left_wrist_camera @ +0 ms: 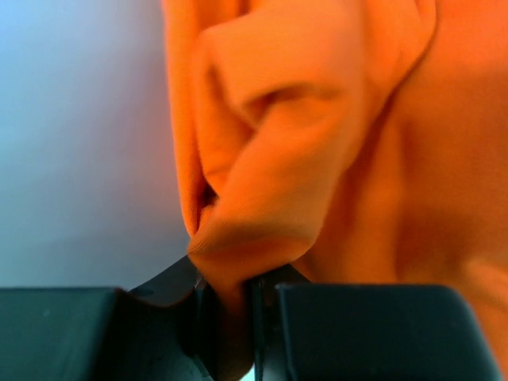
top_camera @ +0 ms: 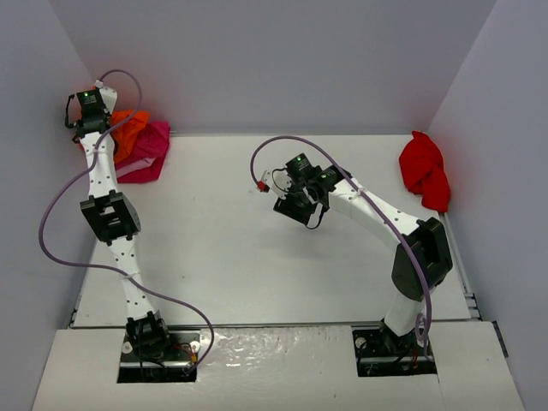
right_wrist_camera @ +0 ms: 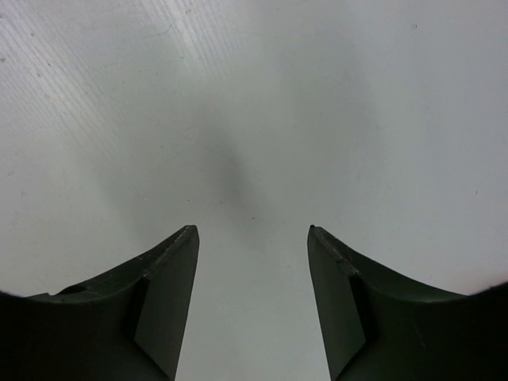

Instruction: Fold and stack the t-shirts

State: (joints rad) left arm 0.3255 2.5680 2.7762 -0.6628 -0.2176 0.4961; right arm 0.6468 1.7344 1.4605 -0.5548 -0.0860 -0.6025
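since a fold of the crumpled orange cloth t-shirt [left_wrist_camera: 317,159] is pinched in the left gripper [left_wrist_camera: 228,302], whose black fingers are closed to a narrow slit packed with fabric, the step in hand is judged to be the letting go of that shirt onto the heap at the far left corner of the white table [top_camera: 223,257]. the orange shirt is bunched against a crumpled magenta t-shirt [top_camera: 152,147]; where the two meet, it cannot be told which lies on top. only a small tuck of cloth near the fingertips is held, so a slight opening of the jaws is called for. the cloth is best freed first and only then the gripper drawn toward the bare middle, so that the orange shirt is not dragged along. should the orange cloth be seen to rise with it, the lift is better paused than forced.

further right, the right gripper [right_wrist_camera: 252,262] is poised over bare table near the middle, jaws wide apart and nothing between them. it could later be brought in to take an edge, so that the shirt is spread flat before any fold is made.

at the far right edge a crumpled red t-shirt [top_camera: 424,171] lies unfolded, well apart from both grippers.
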